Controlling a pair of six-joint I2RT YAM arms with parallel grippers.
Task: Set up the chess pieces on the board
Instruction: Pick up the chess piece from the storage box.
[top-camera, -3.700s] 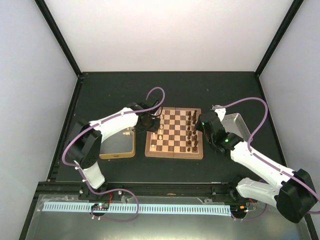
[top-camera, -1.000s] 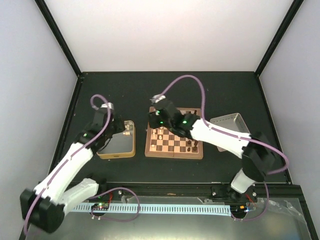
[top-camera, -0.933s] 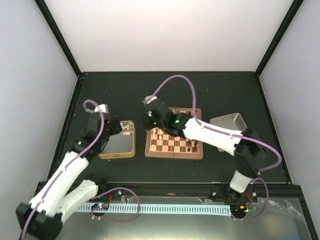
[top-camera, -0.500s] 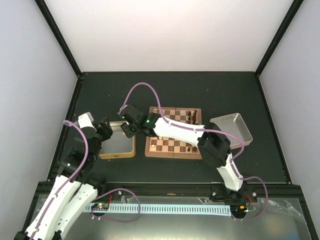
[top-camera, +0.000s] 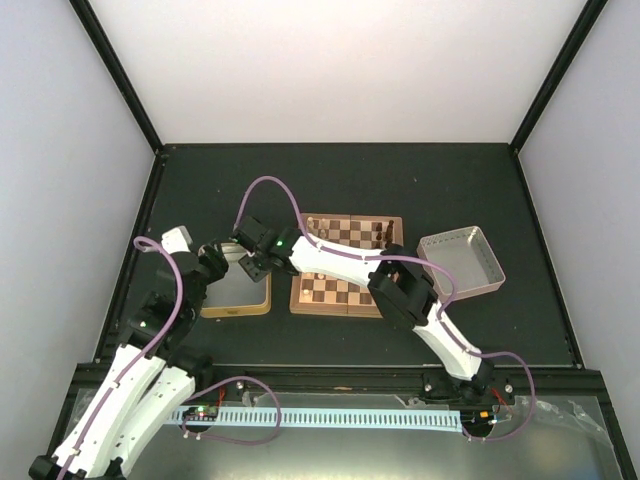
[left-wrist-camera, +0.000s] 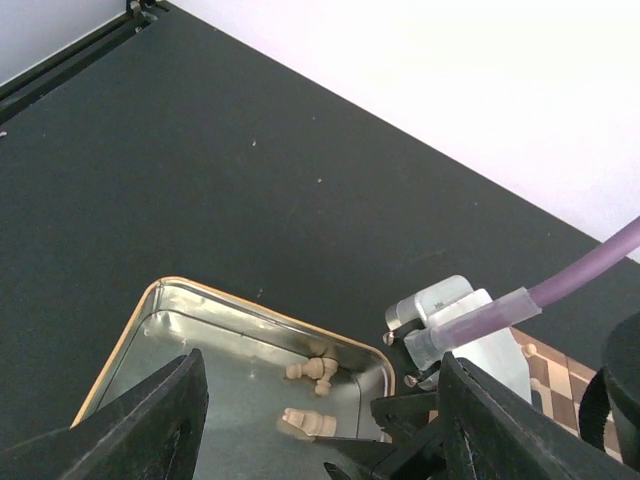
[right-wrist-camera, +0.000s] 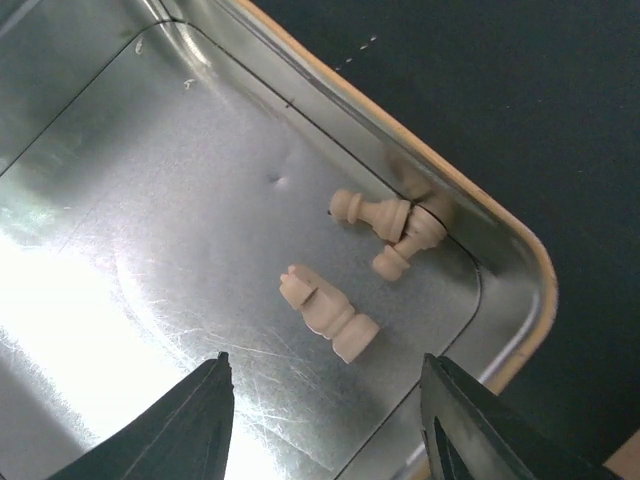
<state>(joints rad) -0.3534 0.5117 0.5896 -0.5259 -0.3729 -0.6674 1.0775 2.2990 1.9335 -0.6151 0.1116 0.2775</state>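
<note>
The right arm was pictured stretched across the board (top-camera: 335, 292), its right gripper (right-wrist-camera: 325, 362) held low over the far right corner of a gold-tan tin (top-camera: 235, 313) that lay just left of the board on the dark table (top-camera: 330, 180). The gripper's fingers (right-wrist-camera: 190, 425) were seen spread apart with nothing between them. Three pale chess pieces (right-wrist-camera: 328, 312) were shown lying on their sides on the tin's shiny floor. The largest lay alone just ahead of the fingers, and two smaller ones were touching each other closer to the rounded corner. The left arm was drawn back toward its base, and the left gripper (left-wrist-camera: 322, 360) was poised near the tin's left side and pointed at the same corner. Its jaws were likewise parted and nothing was held. From the overhead camera, a few dark chess pieces (top-camera: 381, 232) could be made out standing near the board's far right corner. Much of the left half of the board was covered by the right arm. A silver-grey tray (top-camera: 460, 262) was seen to the right of the board, set at a slight angle and apart from it.
</note>
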